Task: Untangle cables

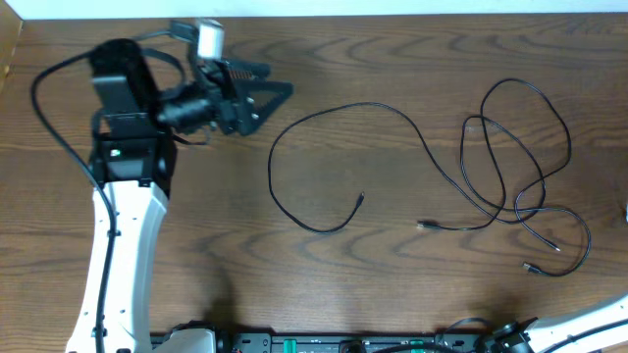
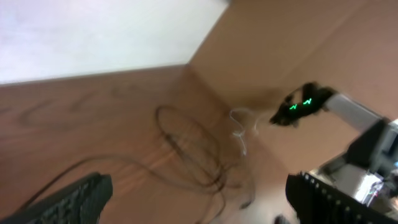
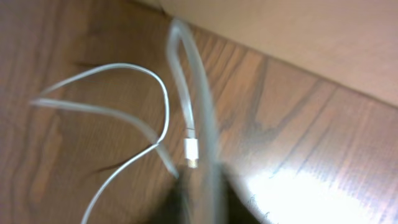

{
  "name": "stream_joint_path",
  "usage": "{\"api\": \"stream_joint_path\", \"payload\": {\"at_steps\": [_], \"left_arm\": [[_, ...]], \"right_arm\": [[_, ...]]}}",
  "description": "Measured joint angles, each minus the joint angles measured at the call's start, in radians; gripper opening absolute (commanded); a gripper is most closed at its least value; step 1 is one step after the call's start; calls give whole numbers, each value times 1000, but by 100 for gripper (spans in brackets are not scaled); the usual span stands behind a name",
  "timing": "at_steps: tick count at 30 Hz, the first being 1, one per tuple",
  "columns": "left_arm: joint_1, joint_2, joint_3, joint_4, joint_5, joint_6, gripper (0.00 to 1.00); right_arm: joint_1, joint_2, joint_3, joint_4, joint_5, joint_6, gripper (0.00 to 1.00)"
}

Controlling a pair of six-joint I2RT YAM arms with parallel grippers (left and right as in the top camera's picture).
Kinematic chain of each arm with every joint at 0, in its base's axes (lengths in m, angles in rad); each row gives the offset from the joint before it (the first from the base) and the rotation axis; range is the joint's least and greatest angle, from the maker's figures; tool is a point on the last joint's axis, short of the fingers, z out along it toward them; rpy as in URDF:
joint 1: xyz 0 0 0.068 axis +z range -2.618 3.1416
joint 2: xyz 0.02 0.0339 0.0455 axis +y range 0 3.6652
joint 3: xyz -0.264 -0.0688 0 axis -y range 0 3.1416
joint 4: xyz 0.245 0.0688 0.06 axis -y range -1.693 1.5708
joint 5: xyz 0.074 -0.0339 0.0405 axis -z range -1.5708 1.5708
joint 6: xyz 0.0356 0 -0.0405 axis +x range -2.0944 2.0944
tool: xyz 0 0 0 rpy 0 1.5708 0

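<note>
Black cables [image 1: 510, 216] tangled at surface [image 1: 392, 49] 3 o'clock; white cable [image 3: 191, 148] under right wrist camera. Left hand [image 1: 275, 108] wide open, empty; right hand: cannot tell. I'd lift one strand slowly.

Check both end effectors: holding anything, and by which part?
The left end effector is open, holding nothing. A white cable runs down to the right end effector, too blurred to tell whether it is gripped.
</note>
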Motion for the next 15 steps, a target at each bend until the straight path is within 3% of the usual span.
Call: {"api": "stream_joint_path", "payload": {"at_steps": [3,8,15], "left_arm": [[-60,0,-2,-72,-127,100,95],[-131,0,-2,-121,-312,163,95],[-178,0,-2,-226,-603,186,95]], "right_arm": [[-5,31,0,-2,-39,3,99],[-3,34,0,-54,-96,29,99],[16,34,-3,-322,-140,271,99]]}}
